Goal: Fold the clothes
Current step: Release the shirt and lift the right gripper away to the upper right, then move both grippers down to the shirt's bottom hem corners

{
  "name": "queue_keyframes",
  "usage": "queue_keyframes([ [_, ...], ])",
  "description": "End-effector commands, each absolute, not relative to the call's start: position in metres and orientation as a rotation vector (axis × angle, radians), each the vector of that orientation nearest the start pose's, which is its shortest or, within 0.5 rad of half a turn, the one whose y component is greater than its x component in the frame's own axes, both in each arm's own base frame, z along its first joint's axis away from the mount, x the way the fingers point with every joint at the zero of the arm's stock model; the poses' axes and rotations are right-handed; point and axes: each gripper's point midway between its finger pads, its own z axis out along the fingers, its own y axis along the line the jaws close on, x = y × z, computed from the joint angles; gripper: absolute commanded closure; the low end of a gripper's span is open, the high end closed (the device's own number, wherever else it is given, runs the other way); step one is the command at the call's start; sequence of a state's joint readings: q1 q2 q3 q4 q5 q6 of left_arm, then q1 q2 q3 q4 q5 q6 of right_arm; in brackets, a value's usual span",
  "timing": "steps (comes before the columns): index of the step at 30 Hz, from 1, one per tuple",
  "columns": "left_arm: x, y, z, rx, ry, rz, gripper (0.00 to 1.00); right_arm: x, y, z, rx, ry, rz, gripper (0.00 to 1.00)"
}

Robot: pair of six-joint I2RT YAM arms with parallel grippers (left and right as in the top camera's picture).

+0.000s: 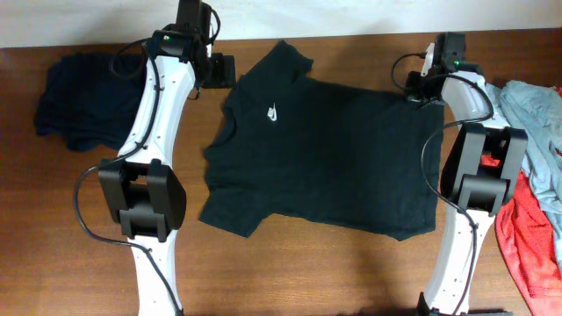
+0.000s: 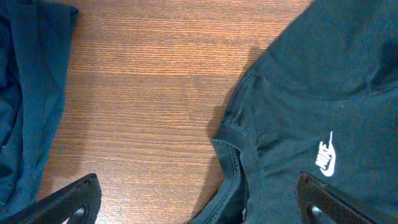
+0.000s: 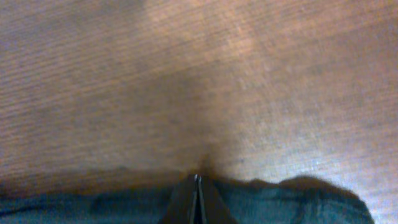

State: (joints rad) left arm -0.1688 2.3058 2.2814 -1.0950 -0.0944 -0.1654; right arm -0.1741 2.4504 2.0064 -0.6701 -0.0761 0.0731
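Observation:
A black T-shirt [image 1: 334, 158] lies spread flat across the middle of the table, its white chest logo [image 1: 274, 111] up and its collar toward the left. My left gripper [image 1: 221, 72] hovers open beside the collar. In the left wrist view its jaws [image 2: 199, 202] straddle the collar rim, with the T-shirt [image 2: 323, 93] and logo [image 2: 326, 158] on the right and nothing pinched. My right gripper [image 1: 414, 88] sits at the shirt's far right corner. In the blurred right wrist view its fingers [image 3: 198, 177] are pressed together at the fabric's edge [image 3: 298, 205].
A dark navy garment [image 1: 75, 101] lies bunched at the far left, also in the left wrist view [image 2: 25, 93]. Grey-blue cloth [image 1: 536, 105] and red cloth [image 1: 527, 237] are piled at the right edge. Bare wood [image 1: 307, 272] runs along the front.

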Motion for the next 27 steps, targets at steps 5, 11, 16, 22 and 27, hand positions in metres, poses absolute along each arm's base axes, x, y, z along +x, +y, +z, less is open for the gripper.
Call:
queue_keyframes([
  [5,0.546,-0.074,0.149,-0.036,2.666,0.028,0.01,0.604,-0.090,0.118,0.227,2.501,0.067,0.89],
  [11,0.546,-0.074,0.149,-0.036,2.666,0.028,0.01,0.565,-0.089,0.206,0.249,2.532,0.068,0.77],
  [16,0.546,-0.074,0.149,-0.036,2.666,0.028,0.01,0.514,-0.093,0.245,0.297,2.610,0.069,0.69],
  [22,0.546,-0.074,0.149,-0.036,2.666,0.028,0.01,0.474,-0.110,0.257,0.392,2.673,0.069,0.30],
  [27,0.546,-0.074,0.149,-0.037,2.666,0.028,0.00,0.472,-0.112,0.260,0.440,2.655,0.169,0.25],
])
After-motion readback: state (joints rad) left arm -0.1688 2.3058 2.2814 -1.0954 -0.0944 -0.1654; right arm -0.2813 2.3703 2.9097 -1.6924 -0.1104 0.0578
